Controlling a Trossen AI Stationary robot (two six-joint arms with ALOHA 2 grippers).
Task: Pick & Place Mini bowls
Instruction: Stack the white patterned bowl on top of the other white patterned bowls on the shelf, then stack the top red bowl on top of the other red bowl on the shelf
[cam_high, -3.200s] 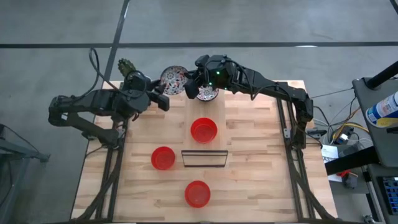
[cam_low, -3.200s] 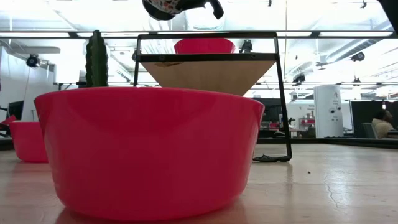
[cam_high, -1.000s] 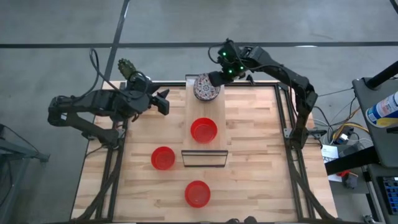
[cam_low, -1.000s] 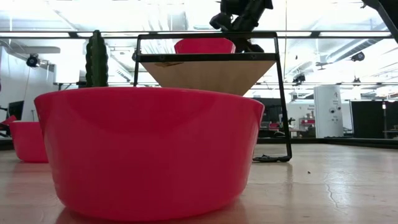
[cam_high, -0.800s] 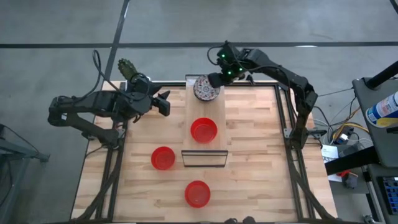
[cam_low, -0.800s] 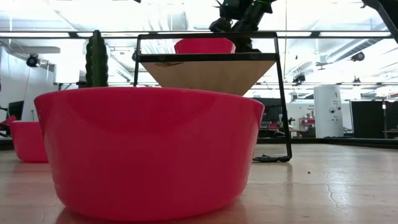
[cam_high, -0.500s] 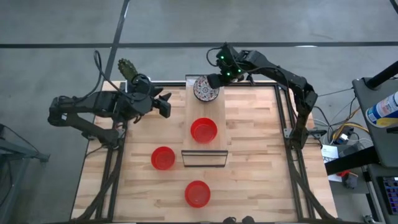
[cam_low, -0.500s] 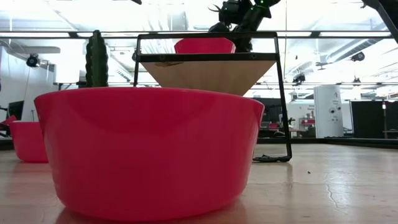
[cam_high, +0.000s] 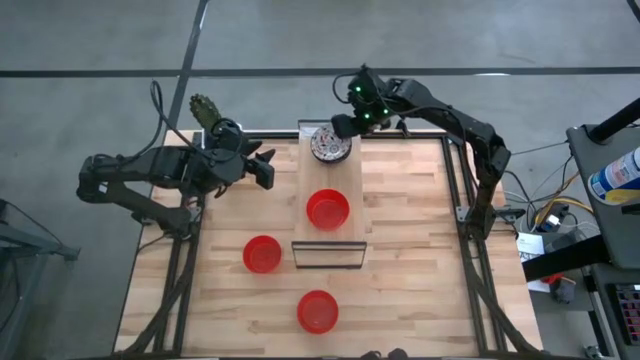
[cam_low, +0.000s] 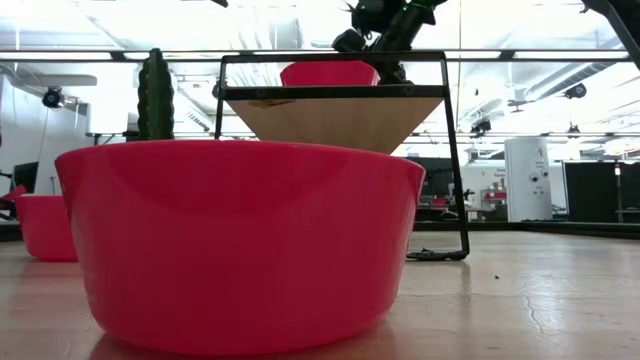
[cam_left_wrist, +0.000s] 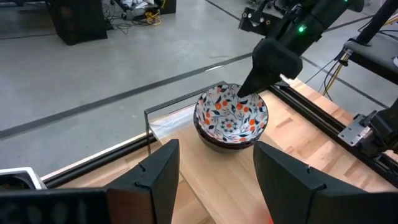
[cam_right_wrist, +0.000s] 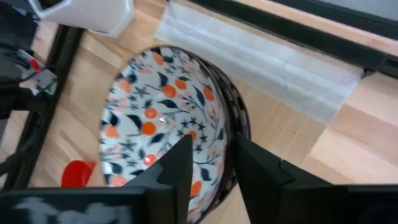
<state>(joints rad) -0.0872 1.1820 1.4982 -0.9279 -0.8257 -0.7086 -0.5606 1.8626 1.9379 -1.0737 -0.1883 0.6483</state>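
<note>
Your right gripper (cam_high: 338, 128) hangs at the far end of the raised wooden shelf (cam_high: 345, 185), its fingers (cam_right_wrist: 180, 168) parted and straddling the near rim of the patterned bowls (cam_high: 329, 145) without pinching them. Those bowls, white with orange and dark sprigs, sit nested as a stack directly under and just ahead of the fingertips, resting on the shelf beside a strip of clear tape (cam_right_wrist: 267, 68). Farther along the same shelf from the right gripper sits a red bowl (cam_high: 327, 210).

Your left gripper (cam_high: 266, 166) waits to the side of the stack, near but apart from it, fingers (cam_left_wrist: 158, 177) half open and holding nothing, pointed toward the patterned bowls. Behind it stands the cactus pot (cam_high: 205, 108).

Two more red bowls rest on the table (cam_high: 420, 260) below the shelf, well away from both grippers: one (cam_high: 262, 254) off the shelf's front corner, one (cam_high: 317, 311) at the near edge.
</note>
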